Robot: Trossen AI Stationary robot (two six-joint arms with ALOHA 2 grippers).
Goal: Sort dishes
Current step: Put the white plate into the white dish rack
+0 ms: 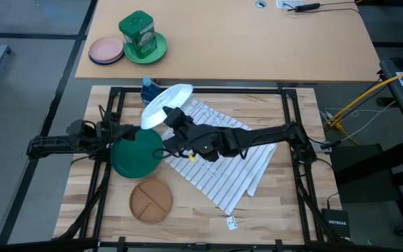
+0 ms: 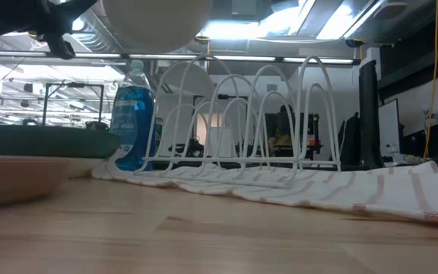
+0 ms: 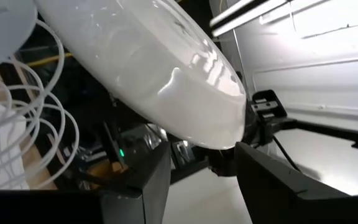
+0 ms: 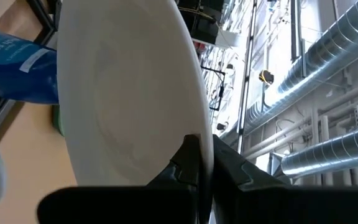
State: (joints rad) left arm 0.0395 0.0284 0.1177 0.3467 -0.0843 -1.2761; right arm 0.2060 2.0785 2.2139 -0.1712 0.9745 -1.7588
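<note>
The right gripper [image 4: 205, 163] had its jaws pinched tight on the rim of a white plate [image 1: 165, 105], holding it tilted in the air above the wire dish rack [image 2: 242, 114] and beside the blue bottle [image 1: 147, 89]. The left gripper [image 3: 201, 171] sat just under the same plate with its jaws apart, apparently not touching it. A dark green plate [image 1: 136, 152] and a tan divided plate [image 1: 151, 201] lay on the table [image 1: 285, 203], near the striped cloth [image 1: 236, 168].
</note>
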